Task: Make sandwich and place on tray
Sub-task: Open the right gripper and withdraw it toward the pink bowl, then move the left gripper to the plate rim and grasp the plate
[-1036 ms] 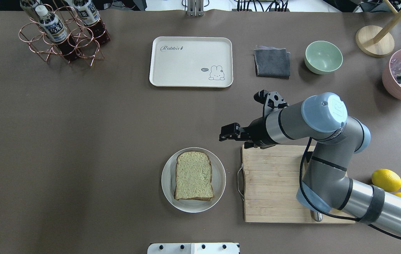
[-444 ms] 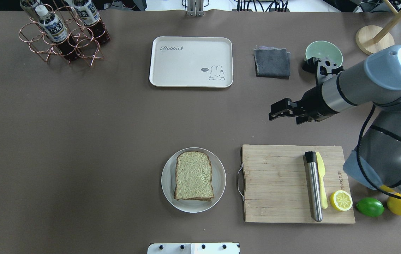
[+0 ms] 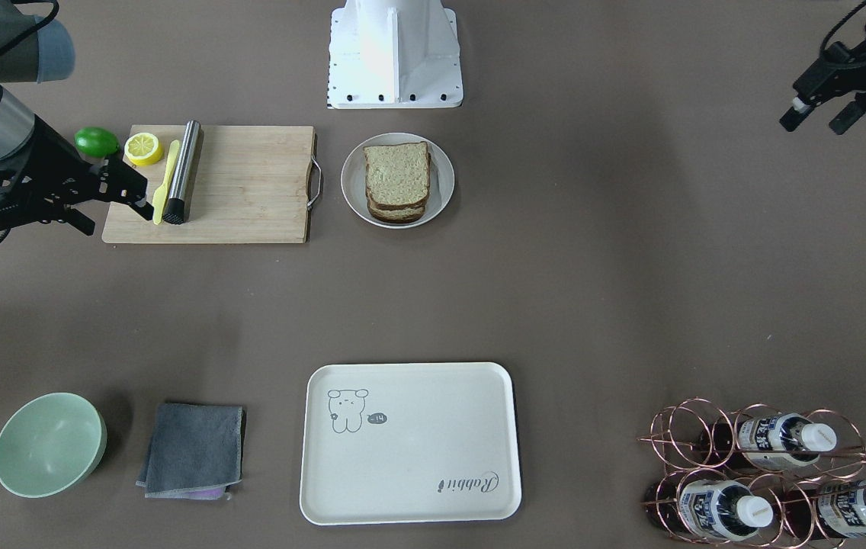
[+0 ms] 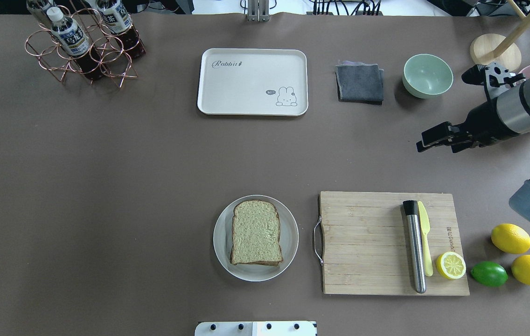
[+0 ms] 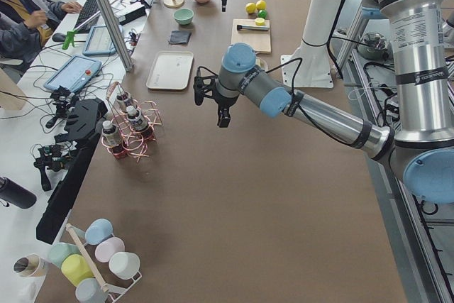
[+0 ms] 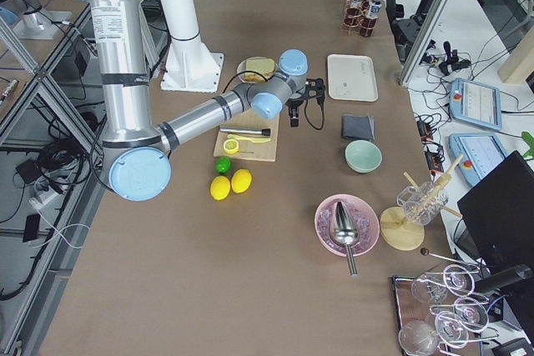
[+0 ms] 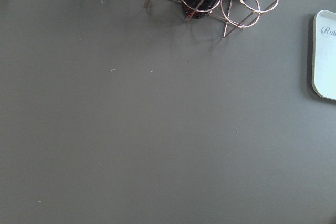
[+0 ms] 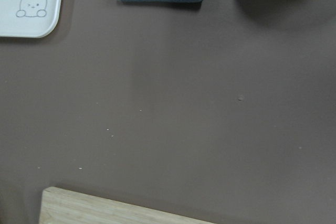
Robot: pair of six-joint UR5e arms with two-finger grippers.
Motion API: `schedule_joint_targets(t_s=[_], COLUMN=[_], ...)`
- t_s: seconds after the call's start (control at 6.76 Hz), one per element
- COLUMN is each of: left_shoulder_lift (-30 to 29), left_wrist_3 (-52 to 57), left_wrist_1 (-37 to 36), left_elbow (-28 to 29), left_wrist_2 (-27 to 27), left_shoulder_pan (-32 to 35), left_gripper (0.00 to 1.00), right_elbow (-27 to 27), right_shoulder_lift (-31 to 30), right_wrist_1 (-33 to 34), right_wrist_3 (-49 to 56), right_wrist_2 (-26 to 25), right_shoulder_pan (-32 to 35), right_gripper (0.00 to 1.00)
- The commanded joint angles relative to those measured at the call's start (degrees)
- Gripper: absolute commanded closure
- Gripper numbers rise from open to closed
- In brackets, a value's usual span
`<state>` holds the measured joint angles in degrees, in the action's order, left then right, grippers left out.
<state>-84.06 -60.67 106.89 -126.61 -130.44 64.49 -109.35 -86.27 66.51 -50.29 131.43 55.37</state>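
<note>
— Retreat of right gripper [image 4: 422,142] to the right edge, spread and empty. Sandwich [image 4: 255,232]?
— Stacked on plate [image 4: 220,242], near centre; bare tray [image 4: 227,93] far. Left gripper [image 3: 813,120] spread too. Needs carrying across next.

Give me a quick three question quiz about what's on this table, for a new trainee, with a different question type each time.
1. True or false: the sandwich rests on the round plate.
2. What lies right beside the yellow knife on the cutting board? A steel cylinder; B fork; C scissors.
3. Fill in: the grey cloth lies between the tray and the ___ bowl.
Key: 1 true; 2 A; 3 green.
</note>
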Motion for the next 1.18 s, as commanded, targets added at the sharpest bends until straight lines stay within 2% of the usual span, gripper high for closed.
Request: schedule_joint_targets(t_s=[0.0,0.15,0.3,0.44,0.59,0.74,1.04], left_shoulder_lift=[-10.7,-17.9,-26.4,-30.0,-30.2,-30.3,-30.3], left_wrist_3=[-13.5,-18.3,-18.3,-18.3,-18.3,-18.5,-18.6], left_wrist_1=[-1.7,-7.1,-15.3,-18.2,-17.9,-14.7,-7.3], left_elbow=[0.1,1.4,3.5,5.4,6.5,9.6,16.4], left_wrist_2=[7.7,16.1,20.1,20.3,22.3,27.0,27.8], left_shoulder_pan=[-15.3,-25.2,-31.0,-33.4,-37.4,-41.2,-42.4], left_gripper=[0.03,0.07,0.09,0.09,0.09,0.1,0.19], right_elbow=[1.0,0.9,0.9,1.0,1.0,1.1,1.3], right_shoulder_lift=[-2.1,-2.8,-3.8,-5.2,-6.8,-7.5,-8.4], right_wrist_1=[0.0,-0.1,-0.2,-0.1,-0.1,-0.1,-0.2], right_wrist_3=[2.5,2.5,2.7,5.5,8.2,8.7,9.2], right_wrist_2=[0.8,0.8,0.8,0.8,1.5,2.0,2.1], right_shoulder_pan=[1.8,2.8,3.4,3.9,5.3,6.1,6.5], right_gripper=[0.0,0.0,0.0,0.0,0.0,0.0,0.0])
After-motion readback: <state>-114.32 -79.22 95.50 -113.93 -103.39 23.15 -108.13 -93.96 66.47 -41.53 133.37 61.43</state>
